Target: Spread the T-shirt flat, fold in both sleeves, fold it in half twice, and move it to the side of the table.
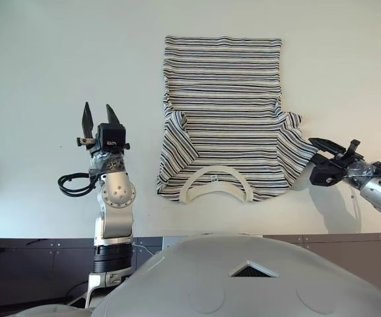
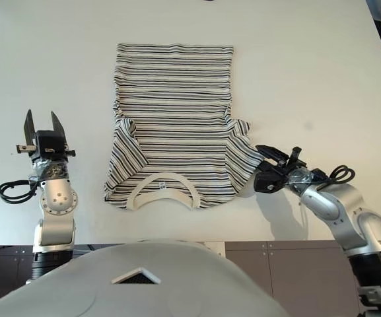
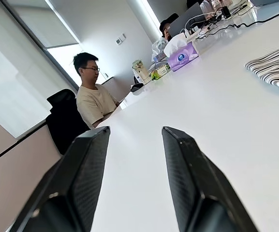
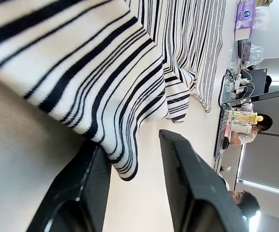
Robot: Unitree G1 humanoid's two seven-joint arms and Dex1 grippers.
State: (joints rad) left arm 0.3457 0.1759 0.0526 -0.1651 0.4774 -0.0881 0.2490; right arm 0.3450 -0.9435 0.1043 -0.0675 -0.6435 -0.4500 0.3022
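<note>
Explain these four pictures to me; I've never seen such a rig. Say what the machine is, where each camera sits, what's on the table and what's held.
This is a humanoid robot with two arms, each ending in a two-fingered end effector. Two pictures look down from its head; the other two come from a camera on each wrist. A striped T-shirt lies on the white table, collar toward the robot. The left end effector stands open, apart from the shirt, empty. The right end effector is open at the edge of the outspread right sleeve, gripping nothing.
</note>
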